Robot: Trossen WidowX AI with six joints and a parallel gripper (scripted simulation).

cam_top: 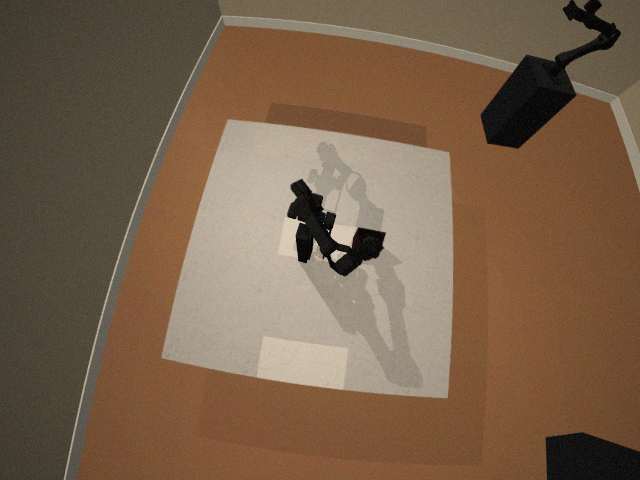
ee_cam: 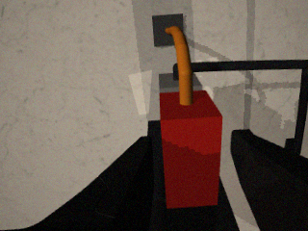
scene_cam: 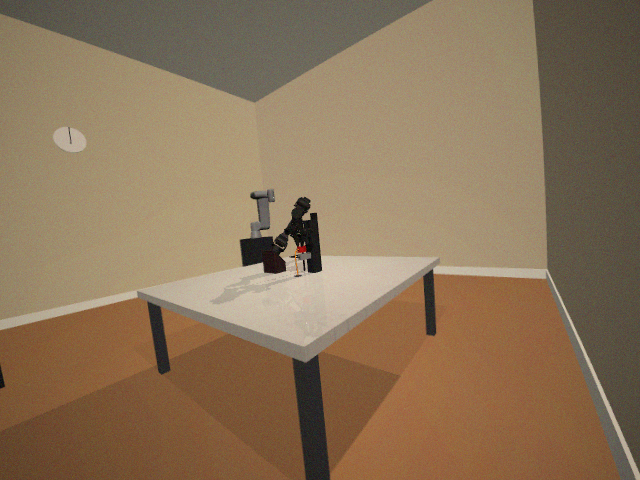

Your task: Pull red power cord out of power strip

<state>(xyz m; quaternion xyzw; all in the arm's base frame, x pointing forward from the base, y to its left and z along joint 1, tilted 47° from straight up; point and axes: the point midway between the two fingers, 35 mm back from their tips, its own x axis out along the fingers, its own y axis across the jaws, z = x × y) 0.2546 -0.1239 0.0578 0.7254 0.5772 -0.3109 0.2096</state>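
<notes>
Red plug (ee_cam: 191, 148), one, sits between the two dark fingers of the gripper (ee_cam: 192, 218), above the white table (ee_cam: 64, 90). Fingers part-spread, flanking it; contact can't be told. One orange cord (ee_cam: 183, 67) runs to one dark square. One black arm (cam_top: 315, 227).

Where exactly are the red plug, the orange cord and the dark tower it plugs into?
red plug (ee_cam: 191, 148): wrist view, middle of its front face.
orange cord (ee_cam: 183, 64): wrist view, midway along its curve above the plug.
power strip (scene_cam: 313, 242): exterior view, upper side of the upright dark block.
</notes>
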